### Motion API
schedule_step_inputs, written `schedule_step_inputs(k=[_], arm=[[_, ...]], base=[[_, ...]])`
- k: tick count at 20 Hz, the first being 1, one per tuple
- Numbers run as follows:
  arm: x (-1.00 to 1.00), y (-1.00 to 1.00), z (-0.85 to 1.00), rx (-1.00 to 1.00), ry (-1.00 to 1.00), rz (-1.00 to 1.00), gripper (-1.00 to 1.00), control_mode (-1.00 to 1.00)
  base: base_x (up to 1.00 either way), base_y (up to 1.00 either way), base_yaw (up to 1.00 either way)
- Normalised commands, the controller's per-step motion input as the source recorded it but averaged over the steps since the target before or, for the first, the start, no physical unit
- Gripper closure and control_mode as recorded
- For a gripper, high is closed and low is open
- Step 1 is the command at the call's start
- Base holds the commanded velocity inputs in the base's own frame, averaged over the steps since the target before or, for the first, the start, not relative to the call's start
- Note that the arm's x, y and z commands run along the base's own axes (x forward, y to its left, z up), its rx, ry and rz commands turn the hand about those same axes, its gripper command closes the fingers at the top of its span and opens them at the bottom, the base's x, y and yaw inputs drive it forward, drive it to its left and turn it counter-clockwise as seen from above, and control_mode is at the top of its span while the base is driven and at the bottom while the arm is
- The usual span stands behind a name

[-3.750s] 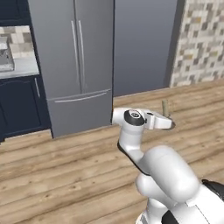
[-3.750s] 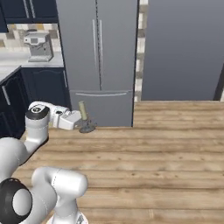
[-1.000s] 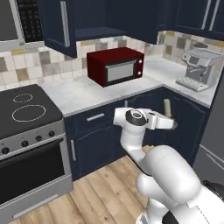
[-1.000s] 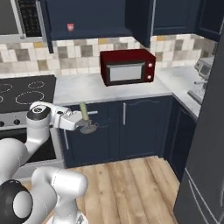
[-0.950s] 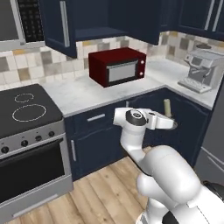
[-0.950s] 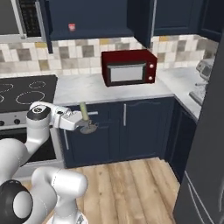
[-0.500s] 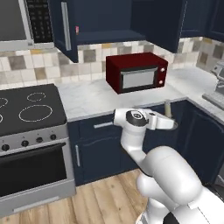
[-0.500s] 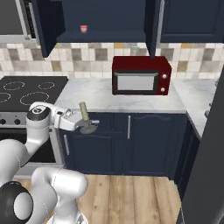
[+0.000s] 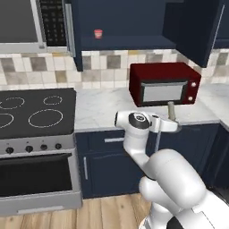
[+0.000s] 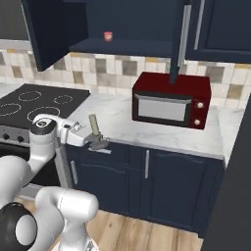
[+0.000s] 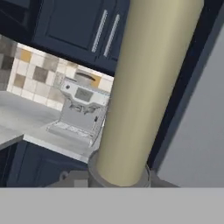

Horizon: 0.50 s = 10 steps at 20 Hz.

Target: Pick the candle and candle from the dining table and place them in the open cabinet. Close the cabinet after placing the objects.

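Note:
My gripper is shut on the round dark grey base of a slim pale olive taper candle, held upright in front of the counter. From the right base view, the candle stands above the gripper. The hand view has the candle close up and tall. The navy wall cabinet hangs open above the counter, up and ahead of the gripper, with both doors swung out. In the right base view the cabinet has a small red-and-white item on its shelf. The dining table is out of view.
A red microwave sits on the white marble counter under the cabinet. A black stovetop lies to the left. The open right door juts out over the microwave. A coffee machine appears in the hand view.
The whole scene has slid across the base views as the camera moved: the open cabinet and microwave have shifted to sit right ahead. The candle has stayed in the grip.

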Motion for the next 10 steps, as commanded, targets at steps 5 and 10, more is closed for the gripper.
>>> schedule_step_inputs(k=[5,10], arm=[[0.0,0.0,0.0,0.0,0.0,0.0,1.0,1.0],[0.0,0.0,0.0,0.0,0.0,0.0,1.0,1.0]], base=[[0.68,-0.45,0.39],[0.96,-0.21,0.17]])
